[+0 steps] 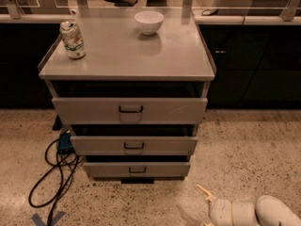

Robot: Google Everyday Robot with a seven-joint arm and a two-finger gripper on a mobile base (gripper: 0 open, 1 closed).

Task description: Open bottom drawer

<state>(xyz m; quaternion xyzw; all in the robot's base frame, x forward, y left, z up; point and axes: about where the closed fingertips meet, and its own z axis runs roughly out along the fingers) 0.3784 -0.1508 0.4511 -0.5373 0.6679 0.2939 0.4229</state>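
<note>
The pale robot hand [209, 202] hangs low over the speckled floor [244, 145] (open or closed, I cannot tell), empty; the narrow grey metal bottom drawer [137, 169] sits up-left, apart.

No legible text, brand, number or sign found. Coloured print noted on can [72, 40] standing at left front of tabletop [141, 60]; wording not readable. Pincer [204, 206] logged at lower right, low over floor [244, 149]; no readable marking.
</note>
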